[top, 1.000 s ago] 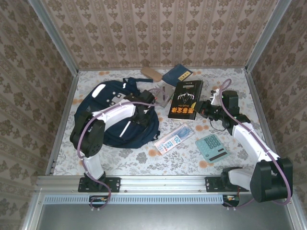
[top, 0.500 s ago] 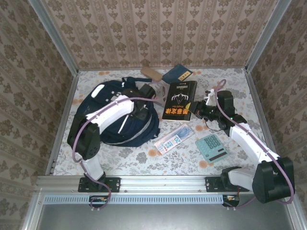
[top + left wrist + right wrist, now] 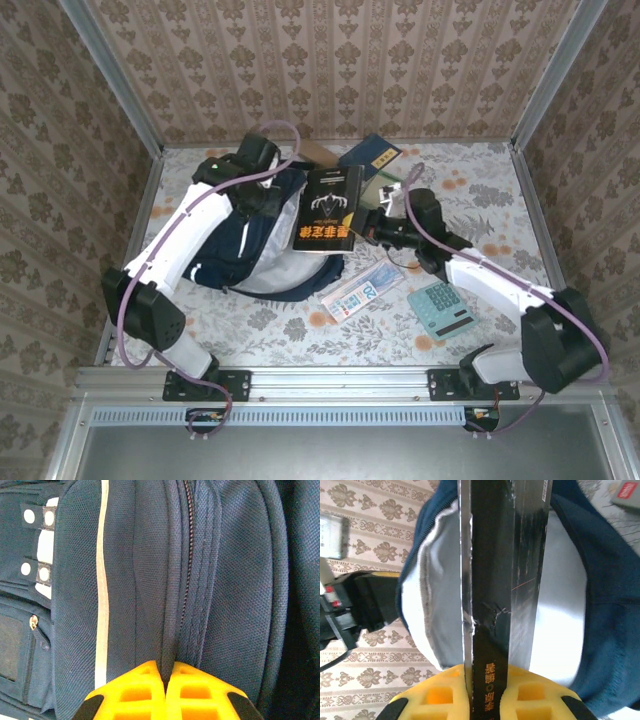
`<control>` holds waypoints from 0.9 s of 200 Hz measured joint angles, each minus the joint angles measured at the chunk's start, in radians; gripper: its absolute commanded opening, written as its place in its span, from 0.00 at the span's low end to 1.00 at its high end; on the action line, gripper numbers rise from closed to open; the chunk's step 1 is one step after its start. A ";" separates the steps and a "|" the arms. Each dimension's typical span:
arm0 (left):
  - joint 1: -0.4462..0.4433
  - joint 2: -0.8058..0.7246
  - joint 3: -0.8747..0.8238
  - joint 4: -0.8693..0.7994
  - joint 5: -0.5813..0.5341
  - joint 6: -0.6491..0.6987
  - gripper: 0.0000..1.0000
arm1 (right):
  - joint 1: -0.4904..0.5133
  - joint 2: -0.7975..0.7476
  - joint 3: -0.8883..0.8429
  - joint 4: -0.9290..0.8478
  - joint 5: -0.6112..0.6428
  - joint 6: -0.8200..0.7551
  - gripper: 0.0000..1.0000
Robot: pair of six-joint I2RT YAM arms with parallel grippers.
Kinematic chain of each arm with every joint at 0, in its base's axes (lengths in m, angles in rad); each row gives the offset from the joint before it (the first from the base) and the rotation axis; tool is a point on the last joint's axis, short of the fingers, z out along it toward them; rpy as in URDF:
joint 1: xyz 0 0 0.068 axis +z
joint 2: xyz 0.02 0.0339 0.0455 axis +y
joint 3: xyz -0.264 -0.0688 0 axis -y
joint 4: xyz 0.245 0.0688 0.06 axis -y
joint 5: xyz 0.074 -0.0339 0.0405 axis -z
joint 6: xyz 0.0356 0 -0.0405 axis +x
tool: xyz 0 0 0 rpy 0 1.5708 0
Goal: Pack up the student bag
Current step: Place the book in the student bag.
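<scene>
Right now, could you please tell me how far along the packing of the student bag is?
Done: the student bag lies open, pale lining showing, with the left gripper pinching its fabric by the zip. In hand: the right gripper holds the black book at the opening, mostly outside. Left: the calculator, clear pouch and blue booklet lie on the table.

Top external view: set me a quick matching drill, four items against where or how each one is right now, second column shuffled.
Items:
1. student bag
2. black book
3. teal calculator
4. blue booklet

States:
A. lying flat on the table, nothing gripping it
B. clamped in the right pincer, over the bag's open mouth
C. at the table's far edge
D. fabric pinched by the left pincer, pale lining showing

Pairs: 1-D, 2-B, 3-A, 4-C
</scene>
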 measured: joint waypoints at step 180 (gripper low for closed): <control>0.119 -0.058 0.019 -0.002 0.262 -0.089 0.00 | 0.297 0.756 0.388 0.518 0.223 0.251 0.07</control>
